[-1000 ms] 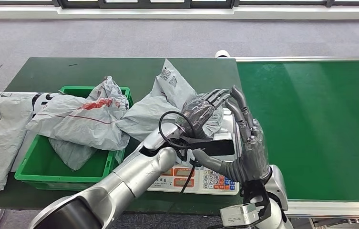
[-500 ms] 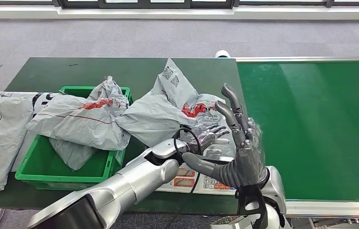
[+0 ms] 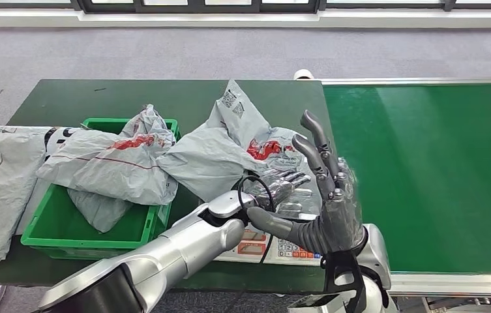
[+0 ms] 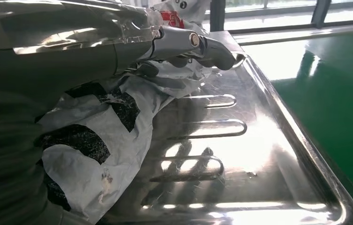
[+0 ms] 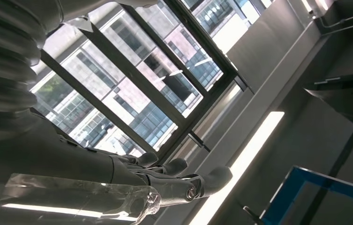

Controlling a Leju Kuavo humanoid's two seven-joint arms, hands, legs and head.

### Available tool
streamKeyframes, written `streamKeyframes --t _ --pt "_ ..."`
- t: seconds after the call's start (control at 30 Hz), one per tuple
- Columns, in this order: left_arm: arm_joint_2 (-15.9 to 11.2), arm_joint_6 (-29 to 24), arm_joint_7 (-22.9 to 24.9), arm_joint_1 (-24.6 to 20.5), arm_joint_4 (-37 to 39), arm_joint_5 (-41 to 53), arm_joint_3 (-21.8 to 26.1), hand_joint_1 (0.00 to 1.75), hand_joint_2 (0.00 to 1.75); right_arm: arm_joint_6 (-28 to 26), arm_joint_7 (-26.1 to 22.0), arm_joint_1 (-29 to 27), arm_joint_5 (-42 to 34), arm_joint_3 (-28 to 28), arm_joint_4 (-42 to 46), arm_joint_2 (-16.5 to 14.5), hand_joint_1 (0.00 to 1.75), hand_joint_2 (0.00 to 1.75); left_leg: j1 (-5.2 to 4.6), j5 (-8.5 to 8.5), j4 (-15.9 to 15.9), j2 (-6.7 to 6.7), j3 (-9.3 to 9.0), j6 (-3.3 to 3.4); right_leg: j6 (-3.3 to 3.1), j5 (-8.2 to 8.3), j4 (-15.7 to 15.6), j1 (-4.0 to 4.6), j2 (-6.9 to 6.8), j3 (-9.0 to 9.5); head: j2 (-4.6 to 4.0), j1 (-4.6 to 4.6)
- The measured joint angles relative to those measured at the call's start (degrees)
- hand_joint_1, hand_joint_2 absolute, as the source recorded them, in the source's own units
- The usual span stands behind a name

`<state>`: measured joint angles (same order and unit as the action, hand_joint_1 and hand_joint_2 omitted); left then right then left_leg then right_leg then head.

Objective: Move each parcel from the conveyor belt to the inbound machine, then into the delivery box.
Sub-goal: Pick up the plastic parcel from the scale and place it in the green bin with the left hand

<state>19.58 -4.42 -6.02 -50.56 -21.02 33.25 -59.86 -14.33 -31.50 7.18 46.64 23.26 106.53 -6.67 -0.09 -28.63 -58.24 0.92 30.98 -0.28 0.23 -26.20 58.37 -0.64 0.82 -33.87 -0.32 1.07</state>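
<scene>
Since half a second ago little has shifted: the left hand stays low on the scale, fingers flat and spread, and the parcel has settled slightly against it. One second ago that hand was raised above the scale tray.

Left hand: released, fingers apart, lying on the parcel's near edge over the steel tray; the wrist view shows the bag under the fingertips, pressed rather than gripped. Right hand: raised just right of the scale, fingers spread upward, holding nothing.

Parcel: a grey bag resting partly on the scale tray, its long axis running from the scale back and left toward the bin. The bin lies left of the scale, already heaped with bags. The belt, right of the scale, carries no parcel in the part seen.

Judgement: the left hand is the nearer to the parcel and on the bin side, so the carry falls to it.

Obscured: the scale display is partly covered by the arms; the parcel's near corner is hidden under the left hand.
</scene>
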Motion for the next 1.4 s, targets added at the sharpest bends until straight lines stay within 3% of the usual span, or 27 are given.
streamKeyframes --t 0.2,0.43,0.57,0.97,1.4 --pt "-0.27 -3.62 2.29 -1.98 1.64 0.07 1.88 0.00 1.75 0.03 -0.24 0.39 0.04 0.04 -0.08 -0.51 0.00 1.75 0.00 0.08 0.02 -0.17 0.37 0.00 -0.12 0.13 0.00 0.00 0.04 -0.02 -0.01 0.00" --pt "-1.19 -5.48 -0.49 -7.50 1.23 1.24 10.71 0.00 1.75 0.32 0.45 0.53 1.03 0.06 -0.12 -1.16 0.00 1.75 0.01 0.61 0.02 0.12 0.27 -0.15 -0.14 0.48 0.04 0.02 -0.12 -0.37 0.00 0.00" --pt "-1.18 -4.77 -0.91 -8.55 0.26 3.28 13.33 0.00 1.75 0.54 0.87 0.50 1.67 0.06 -0.01 -1.51 0.00 1.75 0.01 0.60 0.03 0.11 0.35 -0.15 -0.14 0.47 0.03 0.01 -0.12 -0.44 0.01 0.00" --pt "-1.04 -3.36 -1.26 -8.98 -0.46 4.13 15.51 0.00 1.75 0.71 1.69 0.42 2.57 0.06 0.74 -1.97 0.00 1.75 0.00 0.59 0.02 0.10 0.38 -0.14 -0.13 0.47 0.03 0.00 -0.12 -0.48 -0.01 0.00" --pt "-0.68 5.02 1.93 -5.07 1.97 11.41 15.73 0.00 1.75 2.78 1.80 1.15 2.09 0.06 1.08 -2.63 0.00 1.75 0.01 0.59 0.03 0.12 0.45 -0.14 -0.13 0.47 0.03 0.00 -0.13 -0.53 0.00 0.00"
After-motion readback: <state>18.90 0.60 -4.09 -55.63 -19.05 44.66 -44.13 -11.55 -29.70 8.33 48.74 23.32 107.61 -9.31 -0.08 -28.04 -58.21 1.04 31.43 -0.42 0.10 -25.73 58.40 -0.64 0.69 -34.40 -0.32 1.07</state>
